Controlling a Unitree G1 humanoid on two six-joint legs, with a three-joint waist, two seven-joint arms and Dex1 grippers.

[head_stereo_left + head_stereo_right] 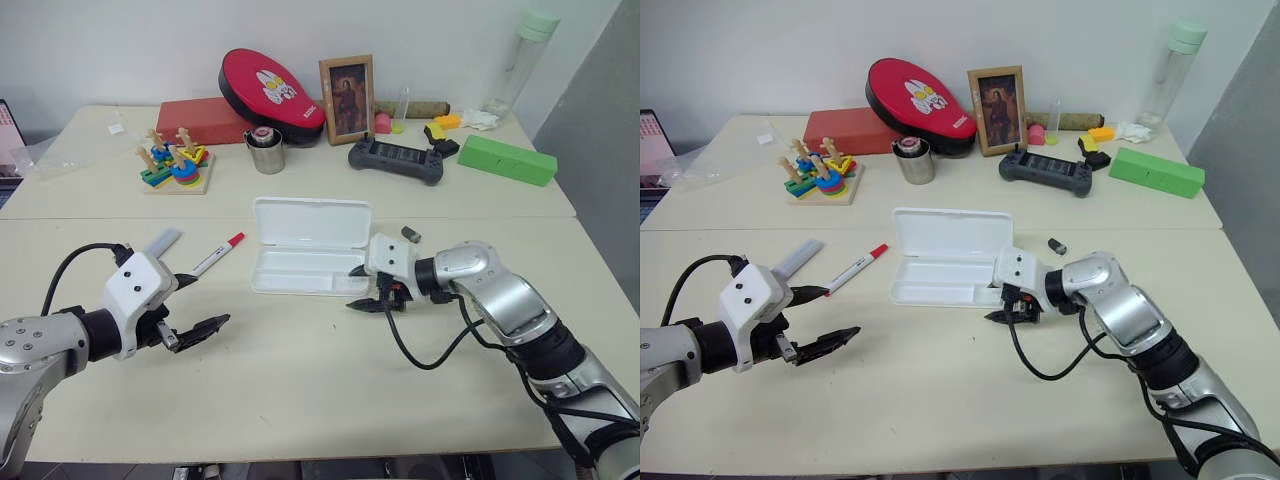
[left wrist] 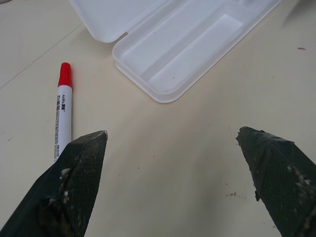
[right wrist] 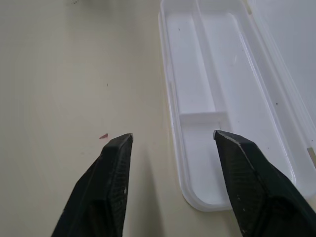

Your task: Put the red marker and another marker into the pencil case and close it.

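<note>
Pencil case [image 1: 310, 247] open (seemingly empty) — red marker [image 1: 218, 254] beside.

The flat white plastic pencil case [image 1: 310, 247] with rounded corners lies open on the pale counter [image 1: 300, 380], lid laid back, its divided tray empty. The slim white-barrelled marker with a red cap [image 1: 217, 254] lies slantwise just left of it, apart.

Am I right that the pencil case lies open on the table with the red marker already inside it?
Not quite. The pencil case does lie open on the table, but the red marker is not inside it: it lies on the table beside the case, toward the robot's left. The left wrist view shows it there, and the tray empty.
</note>
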